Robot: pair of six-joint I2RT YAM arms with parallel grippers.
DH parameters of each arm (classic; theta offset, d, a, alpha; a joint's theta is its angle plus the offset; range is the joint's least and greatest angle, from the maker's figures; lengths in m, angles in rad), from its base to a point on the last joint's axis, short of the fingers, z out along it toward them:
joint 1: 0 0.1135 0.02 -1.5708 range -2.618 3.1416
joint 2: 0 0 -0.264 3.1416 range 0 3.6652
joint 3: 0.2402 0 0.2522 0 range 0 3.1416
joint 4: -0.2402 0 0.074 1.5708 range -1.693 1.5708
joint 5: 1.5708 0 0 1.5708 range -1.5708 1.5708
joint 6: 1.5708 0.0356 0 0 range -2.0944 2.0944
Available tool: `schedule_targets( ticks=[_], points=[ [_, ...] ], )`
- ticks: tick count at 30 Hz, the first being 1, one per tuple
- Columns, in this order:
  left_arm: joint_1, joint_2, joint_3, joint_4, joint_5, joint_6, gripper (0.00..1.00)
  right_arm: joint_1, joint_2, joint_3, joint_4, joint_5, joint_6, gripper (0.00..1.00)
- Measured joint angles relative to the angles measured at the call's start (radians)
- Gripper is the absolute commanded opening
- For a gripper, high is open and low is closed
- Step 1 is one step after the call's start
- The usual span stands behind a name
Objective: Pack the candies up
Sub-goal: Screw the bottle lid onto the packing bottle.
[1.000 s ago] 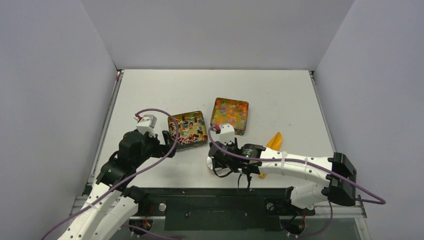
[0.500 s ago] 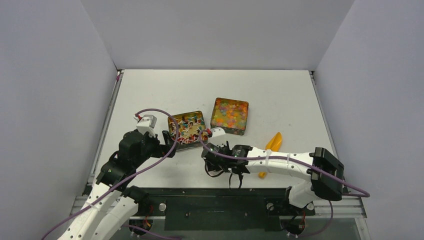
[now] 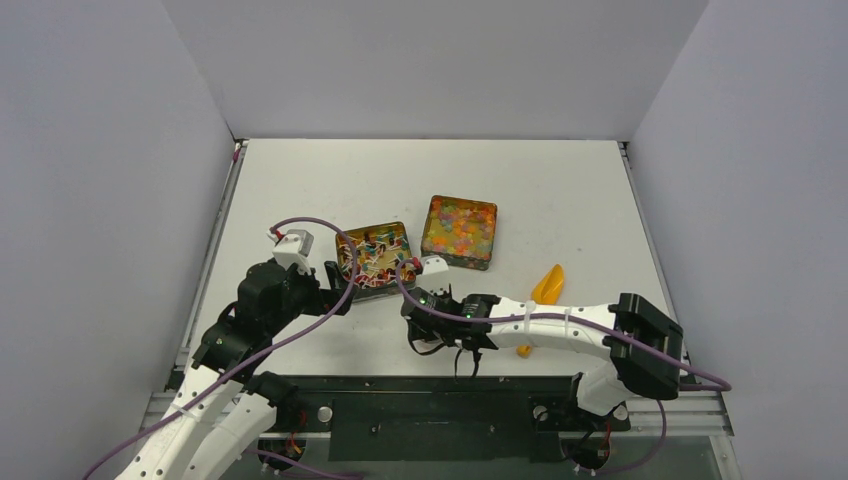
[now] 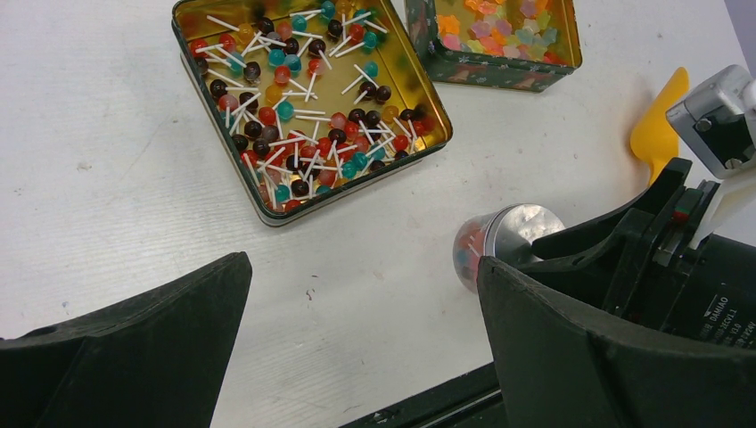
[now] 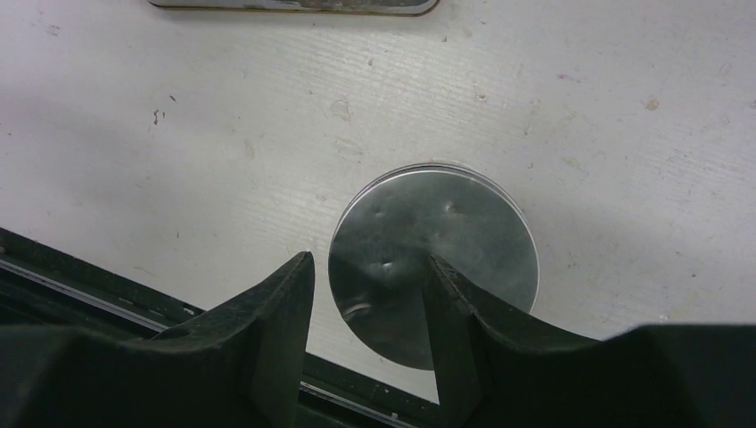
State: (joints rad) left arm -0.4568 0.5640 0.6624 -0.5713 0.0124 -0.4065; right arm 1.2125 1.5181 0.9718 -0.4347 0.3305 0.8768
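Jar: it sits close to the near edge of the table, under the right pincer. Its silver lid faces the right wrist camera as a full round, so you may take it as upright with its axis vertical. A few candies show through its clear wall in the left wrist view.
Right pincer: it is directly above the jar, part-way apart and clamped on nothing.
Offset: the lid lies toward the right finger, which covers part of it. The left finger stands just beside its rim.
Gap: I judge it narrower than the lid, so you would need to widen it and shift toward the right finger before coming down.
Left pincer: it is spread wide and holds nothing, with the jar just off its right side.
Nearer pincer: the right one for the jar, the left one for the tin.
Tin: it lies ahead of the left pincer, and most of the candies lie loose inside it as round heads on white sticks.
Far tin: it is just beside the first tin, further back and to the right, and is full of small bright star-shaped candies.
Scoop: it is orange and lies on the table well apart from both pincers.
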Motion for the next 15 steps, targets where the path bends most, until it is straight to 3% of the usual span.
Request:
schedule_targets(
  ticks=[8,15],
  points=[
    [0.000,0.002,0.000,0.002,0.046,0.005,0.96,0.000,-0.037,-0.001,-0.076,0.010,-0.002,0.50],
    [0.000,-0.005,0.000,0.050,0.166,-0.007,0.96,-0.003,-0.179,-0.002,-0.160,0.050,-0.028,0.57]
  ],
)
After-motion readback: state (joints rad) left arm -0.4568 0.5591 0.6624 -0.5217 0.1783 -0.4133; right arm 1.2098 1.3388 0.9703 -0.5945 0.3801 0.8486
